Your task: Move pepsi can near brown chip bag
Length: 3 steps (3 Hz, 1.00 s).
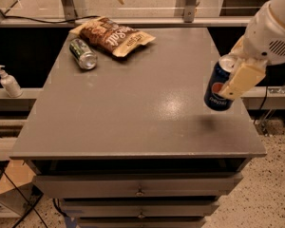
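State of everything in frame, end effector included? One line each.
pepsi can: gripped, tilted, off the table
end effector: shut on pepsi can, over table's right edge
brown chip bag: flat, far-left corner
green can: on its side beside the bag
pump bottle: upright, left ledge
drawers: shut
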Available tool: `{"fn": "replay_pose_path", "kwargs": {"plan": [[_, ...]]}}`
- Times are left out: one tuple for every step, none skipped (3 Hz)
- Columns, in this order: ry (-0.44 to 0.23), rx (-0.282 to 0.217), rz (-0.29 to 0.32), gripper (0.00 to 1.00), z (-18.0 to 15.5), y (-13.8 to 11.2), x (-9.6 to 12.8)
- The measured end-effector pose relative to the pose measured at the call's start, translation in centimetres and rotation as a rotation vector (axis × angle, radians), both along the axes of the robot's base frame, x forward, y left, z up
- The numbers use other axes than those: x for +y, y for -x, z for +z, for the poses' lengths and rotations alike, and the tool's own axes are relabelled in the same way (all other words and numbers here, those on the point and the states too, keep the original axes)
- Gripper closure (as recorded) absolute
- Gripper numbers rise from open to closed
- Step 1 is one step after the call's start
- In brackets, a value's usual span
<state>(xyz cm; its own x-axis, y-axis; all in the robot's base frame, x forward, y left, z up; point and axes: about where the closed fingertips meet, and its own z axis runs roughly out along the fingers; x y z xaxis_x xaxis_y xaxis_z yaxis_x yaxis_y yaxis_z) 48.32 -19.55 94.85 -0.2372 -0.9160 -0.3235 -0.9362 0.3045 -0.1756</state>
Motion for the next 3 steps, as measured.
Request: {"fn": "replay_pose_path", "kwargs": {"plan": [[-0.021, -0.031, -0.018, 1.0, 0.4, -0.4, 0.4], [-0.035, -0.109, -0.001, 1.0, 2.1, -3.3, 1.6], [-0.043, -0.153, 0.025, 1.0, 3.3, -7.2, 3.2]]}}
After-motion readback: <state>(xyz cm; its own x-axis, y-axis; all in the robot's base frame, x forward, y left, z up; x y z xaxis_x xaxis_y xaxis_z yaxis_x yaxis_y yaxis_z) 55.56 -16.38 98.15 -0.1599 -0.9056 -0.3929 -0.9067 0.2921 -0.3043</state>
